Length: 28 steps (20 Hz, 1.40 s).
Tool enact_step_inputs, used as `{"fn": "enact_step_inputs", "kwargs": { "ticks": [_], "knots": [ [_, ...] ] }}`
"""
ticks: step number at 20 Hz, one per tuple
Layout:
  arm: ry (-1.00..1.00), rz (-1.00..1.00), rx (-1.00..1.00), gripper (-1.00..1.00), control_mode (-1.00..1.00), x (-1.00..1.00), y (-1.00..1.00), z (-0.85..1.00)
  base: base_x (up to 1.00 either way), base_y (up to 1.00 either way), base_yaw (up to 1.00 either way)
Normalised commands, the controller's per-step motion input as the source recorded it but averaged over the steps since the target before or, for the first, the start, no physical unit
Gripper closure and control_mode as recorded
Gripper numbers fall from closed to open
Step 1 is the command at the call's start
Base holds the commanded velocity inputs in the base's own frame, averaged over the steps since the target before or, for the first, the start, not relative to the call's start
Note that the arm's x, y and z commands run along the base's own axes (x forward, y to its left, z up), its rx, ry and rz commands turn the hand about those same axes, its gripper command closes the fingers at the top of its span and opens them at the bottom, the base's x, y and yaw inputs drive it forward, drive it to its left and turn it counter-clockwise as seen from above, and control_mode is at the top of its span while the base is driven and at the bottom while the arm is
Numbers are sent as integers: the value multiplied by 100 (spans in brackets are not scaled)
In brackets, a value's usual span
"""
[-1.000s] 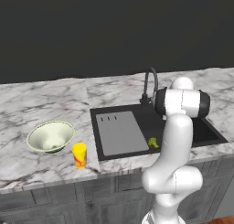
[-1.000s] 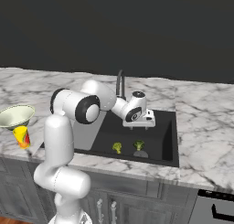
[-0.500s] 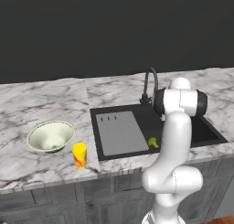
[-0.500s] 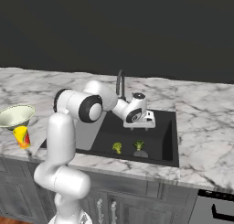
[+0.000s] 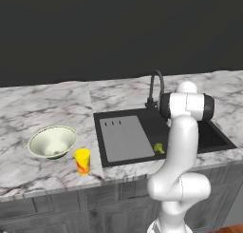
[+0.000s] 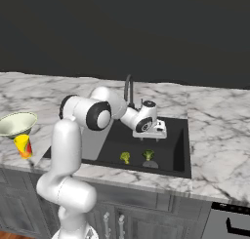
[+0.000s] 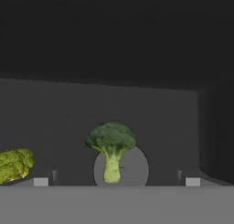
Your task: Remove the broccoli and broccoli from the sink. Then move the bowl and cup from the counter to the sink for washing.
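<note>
Marble with grey veins covers the desk [image 5: 47, 108], which runs under a dark wall and over grey cabinet fronts. Set into it is the black sink [image 5: 216, 137], with a flat grey panel [image 5: 124, 138] on its left side and a dark curved tap [image 5: 155, 84] at the back edge.

On the desk left of the sink sits the pale bowl [image 5: 52, 141], and just beside it, nearer the front edge, stands the yellow cup [image 5: 82, 160] with its red mark. They are close together, though I cannot tell if they touch.

Both pieces of broccoli lie on the sink floor near the front wall. The darker broccoli [image 7: 110, 145] lies on its side over a round grey drain [image 7: 137, 169], straight ahead of the tool [image 6: 157, 134]. The yellowish broccoli [image 7: 14, 164] lies near it, apart from it.

White arm links reach over the sink, and the tool hangs above the basin with its jaws spread wide, gripping nothing.
</note>
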Motion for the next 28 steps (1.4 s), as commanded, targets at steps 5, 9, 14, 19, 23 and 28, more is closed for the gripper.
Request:
{"fn": "enact_step_inputs", "kwargs": {
  "ticks": [5,9,14,19,23,28],
  "knots": [
    [0,-5,0,-100,-100,0,0,-10,0,0,0],
    [0,-7,-3,-100,-100,2,0,-13,0,0,0],
    [0,-9,-5,-100,-100,0,0,-15,0,0,0],
    [0,-8,-1,-100,-100,2,0,-12,0,0,0],
    [0,-7,0,-100,-100,2,0,-11,0,0,0],
    [0,-6,0,-100,-100,1,0,-11,0,0,0]
  ]
}}
